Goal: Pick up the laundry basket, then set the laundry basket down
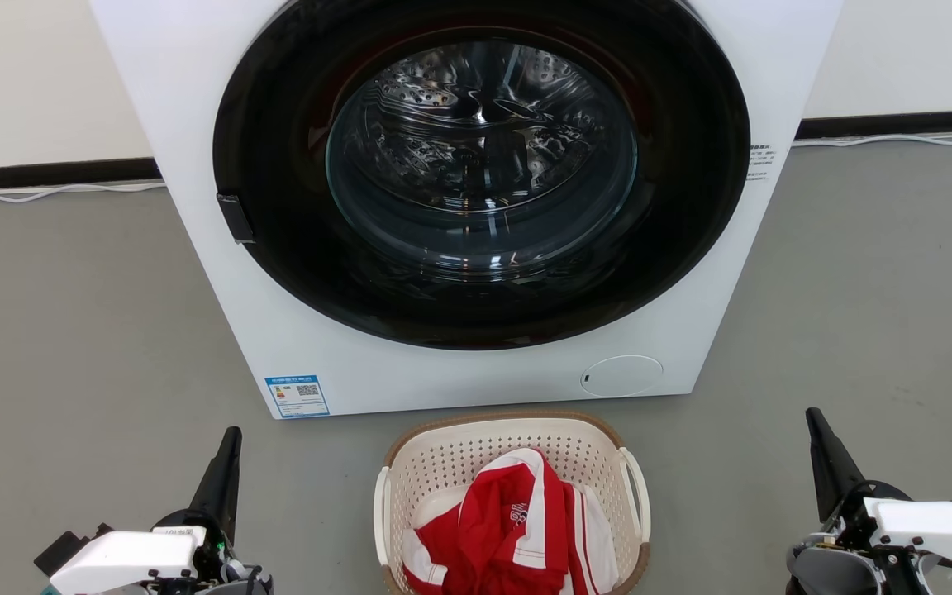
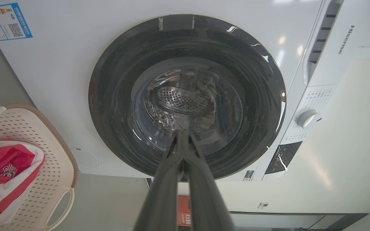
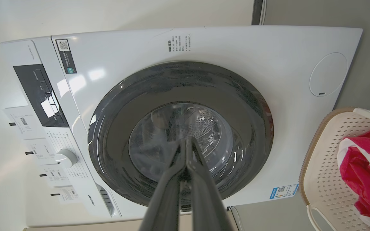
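Down at the lower left, the left gripper point(image 1: 230, 442) hangs over the grey floor point(image 1: 71, 330), its two dark fingers point(image 2: 169, 179) pressed together and holding nothing, pointed toward the washing machine point(image 1: 220, 273). Between the arms, the laundry basket point(image 1: 459, 463) stands on the floor just in front of the machine, a red-and-white garment point(image 1: 517, 529) bundled inside. At the lower right, the right gripper point(image 1: 816, 426) is likewise closed tight on nothing, well apart from the basket's white handles point(image 1: 640, 487).
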Robot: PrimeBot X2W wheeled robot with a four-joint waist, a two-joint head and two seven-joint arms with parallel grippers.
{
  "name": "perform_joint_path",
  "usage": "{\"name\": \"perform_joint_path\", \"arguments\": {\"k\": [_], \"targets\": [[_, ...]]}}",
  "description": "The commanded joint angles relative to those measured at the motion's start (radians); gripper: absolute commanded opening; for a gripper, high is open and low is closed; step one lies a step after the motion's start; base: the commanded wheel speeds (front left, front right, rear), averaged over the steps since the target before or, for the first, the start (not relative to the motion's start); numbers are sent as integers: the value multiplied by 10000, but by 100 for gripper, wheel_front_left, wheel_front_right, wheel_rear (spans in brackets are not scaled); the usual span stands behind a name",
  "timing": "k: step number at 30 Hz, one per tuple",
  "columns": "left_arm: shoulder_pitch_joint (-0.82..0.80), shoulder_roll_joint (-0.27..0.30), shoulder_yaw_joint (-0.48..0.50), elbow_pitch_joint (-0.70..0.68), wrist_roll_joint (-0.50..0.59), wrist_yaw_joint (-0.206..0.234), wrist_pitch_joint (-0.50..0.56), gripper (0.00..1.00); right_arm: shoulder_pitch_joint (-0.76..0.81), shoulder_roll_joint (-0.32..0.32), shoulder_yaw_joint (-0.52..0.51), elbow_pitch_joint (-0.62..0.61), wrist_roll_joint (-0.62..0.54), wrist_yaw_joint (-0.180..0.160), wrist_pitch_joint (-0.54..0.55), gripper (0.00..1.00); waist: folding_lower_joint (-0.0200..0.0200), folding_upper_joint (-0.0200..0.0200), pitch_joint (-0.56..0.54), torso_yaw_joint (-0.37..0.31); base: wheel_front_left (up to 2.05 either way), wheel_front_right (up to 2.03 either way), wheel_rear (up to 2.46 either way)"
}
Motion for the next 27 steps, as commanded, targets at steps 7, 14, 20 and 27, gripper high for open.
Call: {"name": "perform_joint_path", "arguments": {"k": [7,14,20,27], "targets": [[-563,102,306,-264,30,-73,70,0,-417,-32,173,-255,48,75,82,0,0,-1,0,0,0,0,0],[-563,102,307,-264,30,-73,71,0,-417,-32,173,-255,48,75,83,0,0,-1,0,0,0,0,0],[-563,102,307,-264,30,-73,71,0,-417,-31,172,-255,47,75,83,0,0,-1,0,0,0,0,0],[-563,102,307,-264,31,-73,71,0,-417,-31,171,-255,47,75,84,0,0,-1,0,0,0,0,0]]}}
